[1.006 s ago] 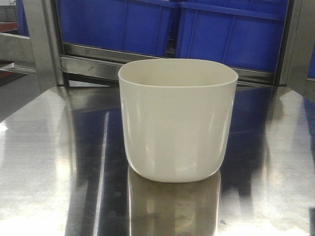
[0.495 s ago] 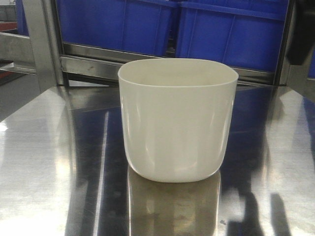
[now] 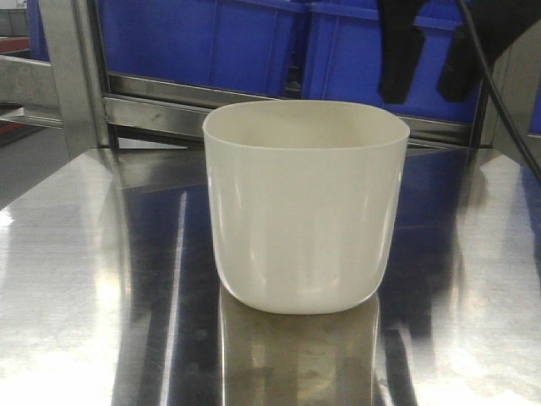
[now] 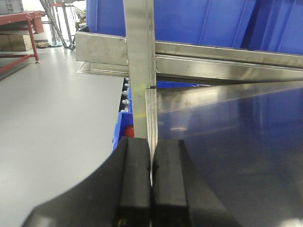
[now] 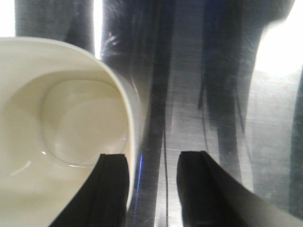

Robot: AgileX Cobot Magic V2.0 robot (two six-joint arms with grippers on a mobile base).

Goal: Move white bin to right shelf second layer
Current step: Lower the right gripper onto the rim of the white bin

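- The white bin (image 3: 304,220) stands upright on its rounded base near the middle of a polished steel tabletop (image 3: 84,279), which mirrors its lower wall. Its mouth faces up, and the right wrist view shows the inside as bare.
- Behind the bin, a steel rail (image 3: 161,114) runs across the front view, with blue crates (image 3: 211,42) standing above it.
- The right gripper (image 3: 427,85) hangs above and behind the bin's rear right corner, clear of the rim. Its two black fingers (image 3: 397,59) point downward with a wide gap between them, and nothing is held.
- In the right wrist view one finger lies over the bin's interior and the other over bare steel. The rim on that side falls just at the inner edge of the first finger.
- A dark cable (image 3: 507,110) trails down from the right arm at the edge of the front view.
- The left gripper (image 4: 151,189) is well away from the bin. Its pads are pressed flat together with nothing between them.
- Ahead of the left gripper stands a steel upright (image 4: 139,71) at the table's edge, with grey floor (image 4: 57,109) to one side.
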